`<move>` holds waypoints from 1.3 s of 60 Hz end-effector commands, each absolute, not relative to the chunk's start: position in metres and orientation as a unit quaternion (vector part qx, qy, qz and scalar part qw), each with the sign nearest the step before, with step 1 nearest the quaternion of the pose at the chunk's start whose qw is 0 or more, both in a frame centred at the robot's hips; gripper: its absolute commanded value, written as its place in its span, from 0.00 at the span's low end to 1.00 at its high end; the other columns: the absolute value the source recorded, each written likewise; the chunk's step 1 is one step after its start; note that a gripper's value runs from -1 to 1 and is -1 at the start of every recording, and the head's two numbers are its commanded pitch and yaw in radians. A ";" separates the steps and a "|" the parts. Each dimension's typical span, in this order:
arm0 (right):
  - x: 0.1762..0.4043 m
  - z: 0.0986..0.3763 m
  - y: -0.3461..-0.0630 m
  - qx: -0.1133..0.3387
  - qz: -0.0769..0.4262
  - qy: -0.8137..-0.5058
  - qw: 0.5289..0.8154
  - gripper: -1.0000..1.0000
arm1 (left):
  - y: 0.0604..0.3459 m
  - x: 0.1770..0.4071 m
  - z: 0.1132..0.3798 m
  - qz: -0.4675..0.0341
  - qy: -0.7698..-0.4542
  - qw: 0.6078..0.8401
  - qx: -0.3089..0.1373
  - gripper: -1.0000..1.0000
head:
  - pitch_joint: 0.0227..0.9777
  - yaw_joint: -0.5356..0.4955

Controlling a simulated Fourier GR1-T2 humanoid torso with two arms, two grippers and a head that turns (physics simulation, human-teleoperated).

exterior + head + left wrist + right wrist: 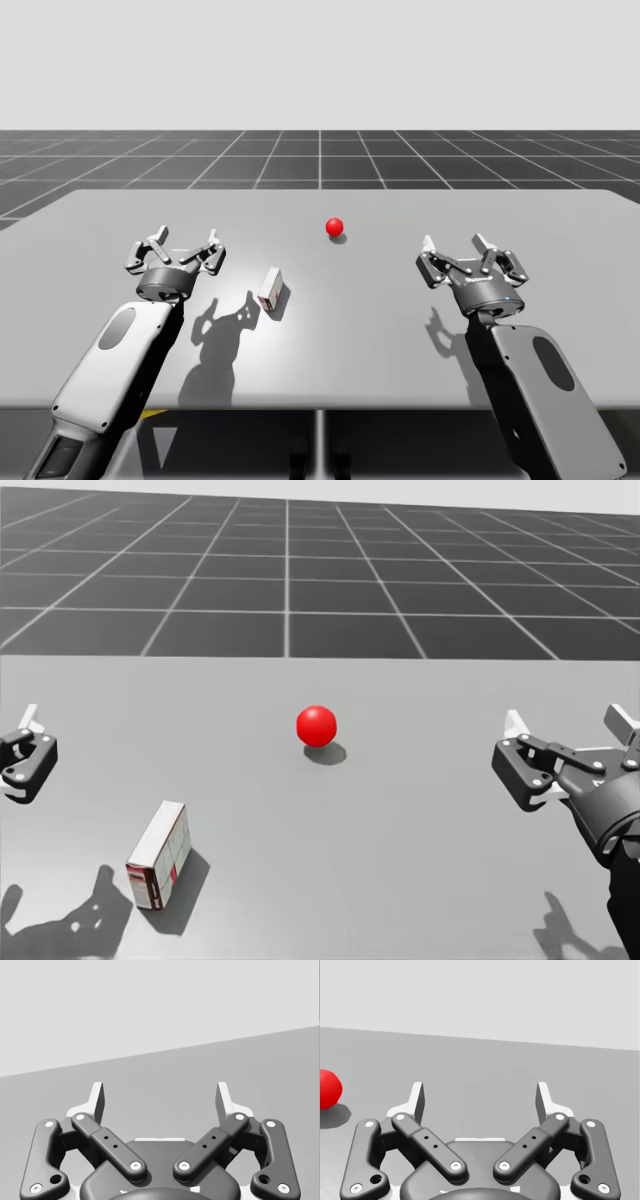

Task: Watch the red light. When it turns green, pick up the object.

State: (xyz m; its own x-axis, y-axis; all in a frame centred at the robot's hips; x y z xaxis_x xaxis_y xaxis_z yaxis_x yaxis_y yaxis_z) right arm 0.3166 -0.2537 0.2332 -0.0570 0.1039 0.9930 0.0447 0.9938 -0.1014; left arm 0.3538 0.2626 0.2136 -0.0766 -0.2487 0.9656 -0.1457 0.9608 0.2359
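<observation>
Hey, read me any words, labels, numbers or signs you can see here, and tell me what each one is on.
On the white and red box: some print on its sides, too small to read.
On the red ball: nothing written.
On the grey table: nothing written.

bench (400,340): signal ball (334,227) far centre | box (270,290) near-left of ball, apart | left claw (185,241) left of box | right claw (455,243) right of ball, well apart

Red light (334,227), white box (270,290), left pincer (183,241), right pincer (455,243)
</observation>
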 end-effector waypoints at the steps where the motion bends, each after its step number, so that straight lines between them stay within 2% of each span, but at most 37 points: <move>1: 0.317 0.233 -0.253 -0.050 0.022 -0.727 0.684 0.00 | 0.262 0.354 0.214 -0.039 -0.733 0.666 0.133 0.00 | 0.58 0.45; 78: 0.316 0.233 -0.253 -0.052 0.027 -0.728 0.684 0.00 | 0.262 0.353 0.214 -0.040 -0.733 0.666 0.133 0.00 | 0.59 0.46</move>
